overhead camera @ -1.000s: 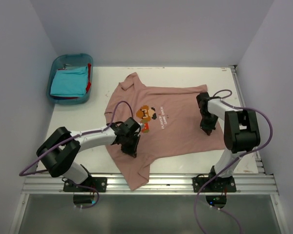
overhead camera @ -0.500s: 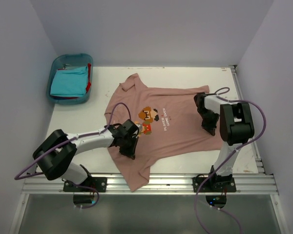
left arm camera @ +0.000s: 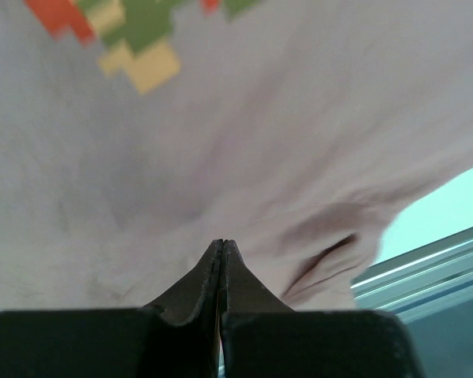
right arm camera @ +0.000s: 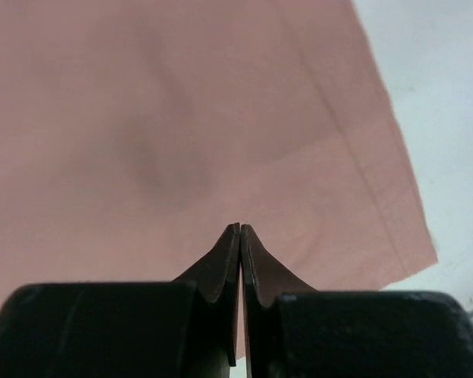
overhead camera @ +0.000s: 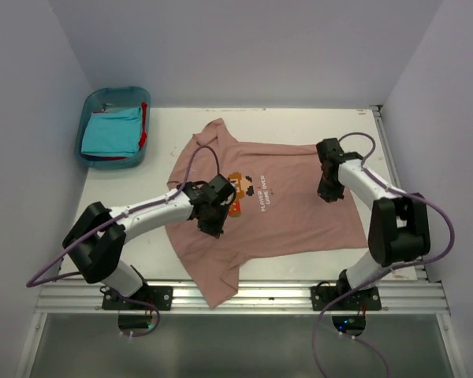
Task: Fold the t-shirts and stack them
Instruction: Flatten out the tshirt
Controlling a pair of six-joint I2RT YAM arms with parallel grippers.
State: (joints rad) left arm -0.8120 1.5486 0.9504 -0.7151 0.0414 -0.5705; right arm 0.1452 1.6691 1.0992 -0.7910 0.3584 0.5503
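Observation:
A dusty pink t-shirt lies spread print-up on the white table, one sleeve hanging over the near edge. My left gripper hovers over the cloth just below the pixel print, jaws shut with nothing seen between them. The left wrist view shows the left gripper's tips over wrinkled pink cloth. My right gripper is shut too, raised a little above the shirt's right side. In the right wrist view the right gripper sits over smooth pink cloth near its hem. A turquoise t-shirt and a red one lie in the bin.
The blue plastic bin stands at the back left corner. A metal rail runs along the near edge by the arm bases. Grey walls close in the left, back and right. Bare table shows right of the hem.
Both shut grippers have lifted off the pink shirt and moved toward the back. The right arm's elbow has swung out to the right. The cloth has shifted a little.

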